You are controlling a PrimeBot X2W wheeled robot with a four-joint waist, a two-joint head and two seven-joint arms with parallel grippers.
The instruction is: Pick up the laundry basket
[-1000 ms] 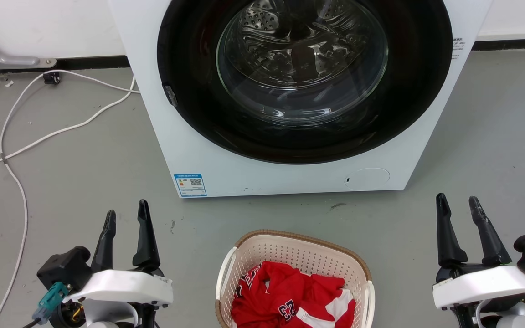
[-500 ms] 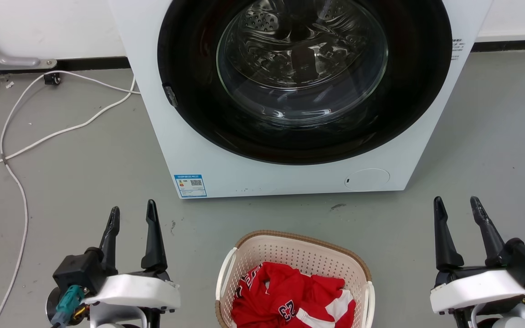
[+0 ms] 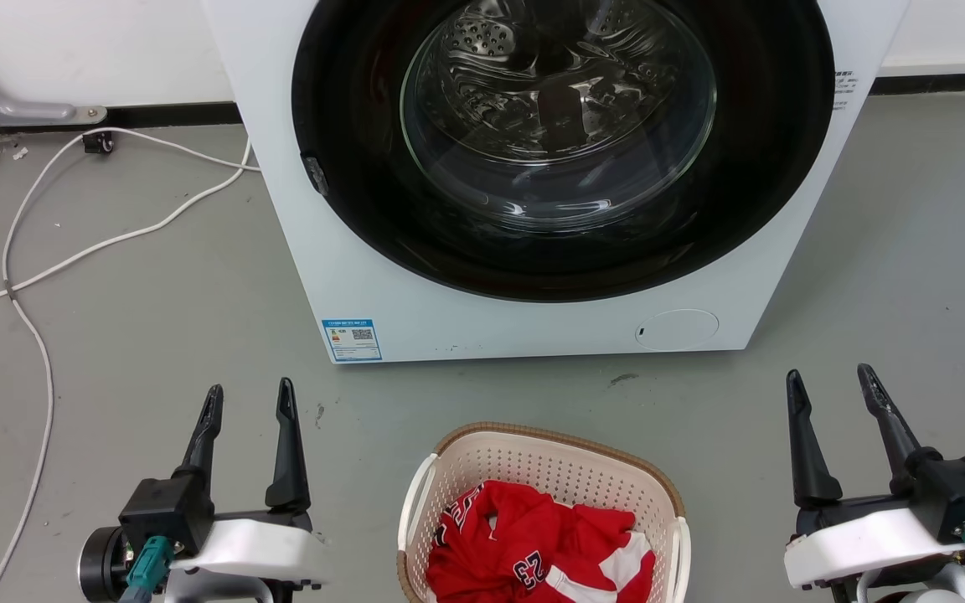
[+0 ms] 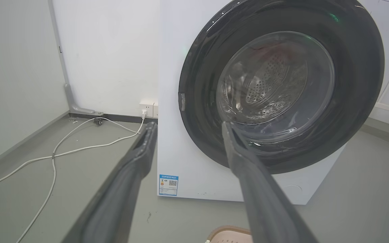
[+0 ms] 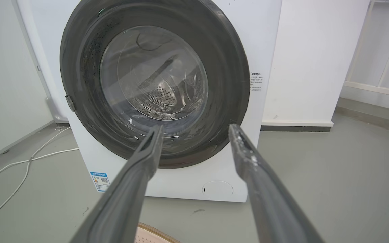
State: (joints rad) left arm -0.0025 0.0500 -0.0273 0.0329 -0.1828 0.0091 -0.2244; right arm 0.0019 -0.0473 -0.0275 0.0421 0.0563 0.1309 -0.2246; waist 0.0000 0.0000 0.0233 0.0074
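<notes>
A white washing machine (image 3: 562,142) with a round dark door stood on the grey floor (image 3: 156,327), its front towards the robot. The laundry basket (image 3: 533,465) sat upright on the floor just before the washing machine's front, between the two claws and apart from both, mouth facing up. Its brown far rim faced the machine and slanted a little, the far left corner lying nearer the machine. One white handle (image 3: 413,502) pointed left and the other (image 3: 681,553) right. The picture's lower edge cut off its near part, so its long axis could not be told. A crumpled red shirt (image 3: 533,544) lay inside. The left claw (image 3: 249,387) hung above the floor to the basket's left, fingers spread and holding nothing. The right claw (image 3: 828,373) did the same on the basket's right. A white cable (image 3: 47,373) trailed over the floor's left side. A blue sticker (image 3: 352,339) marked the machine's lower left corner.
</notes>
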